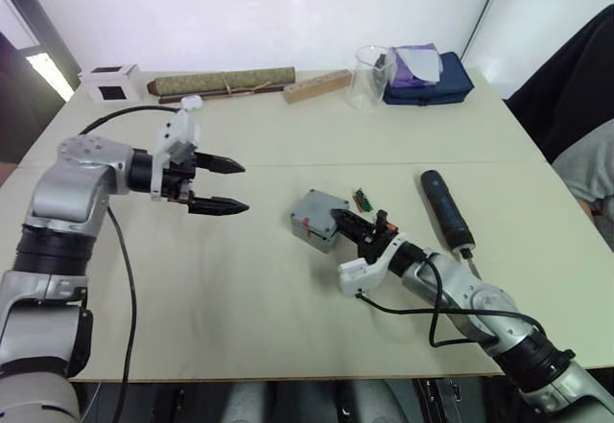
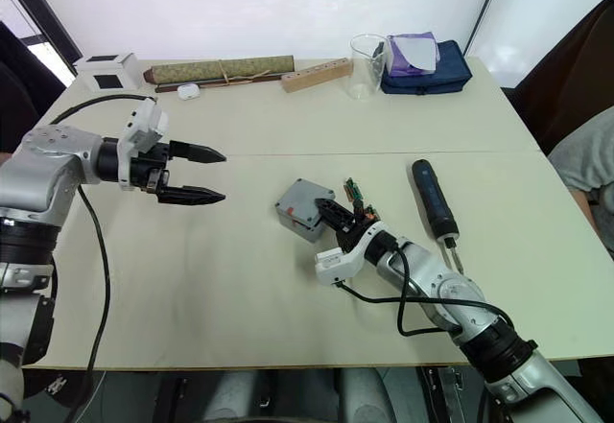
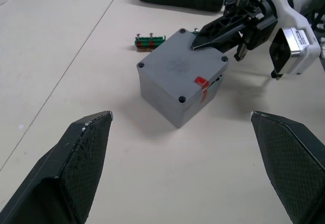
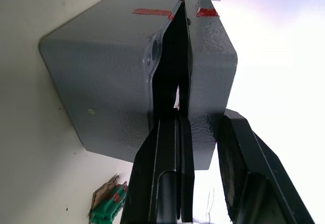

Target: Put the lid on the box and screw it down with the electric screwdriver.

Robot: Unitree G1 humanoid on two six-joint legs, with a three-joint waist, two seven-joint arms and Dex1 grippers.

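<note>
Nearest the camera, the right gripper [image 1: 357, 225] reaches in low over the table [image 1: 240, 308], its two black fingers pinching the edge of the lid [image 3: 180, 64]: one finger sits in the gap between lid and box, the other on the lid's outer face. One lid and one box [image 1: 315, 222] are present, both grey. The lid rests on the box but is not seated; the right wrist view shows a dark open wedge between them on the gripper's side. Red marks [image 4: 152, 11] appear on both parts at one edge. Box contents cannot be made out.

Working left to right: the left gripper [image 1: 219, 185] hangs above the table well left of the box, fingers spread wide, holding nothing. The box stands near the table's centre. One small green circuit board [image 1: 362, 198] lies just beside the box on its far right side. One electric screwdriver [image 1: 445, 209] lies flat to the right of that, apart from the box, bit pointing toward the near edge.

Along the far edge: one white box [image 1: 112, 81] with a black square, one rolled mat [image 1: 223, 82], one wooden block [image 1: 317, 85], one clear cup [image 1: 370, 76], one dark blue pouch [image 1: 429, 78].
</note>
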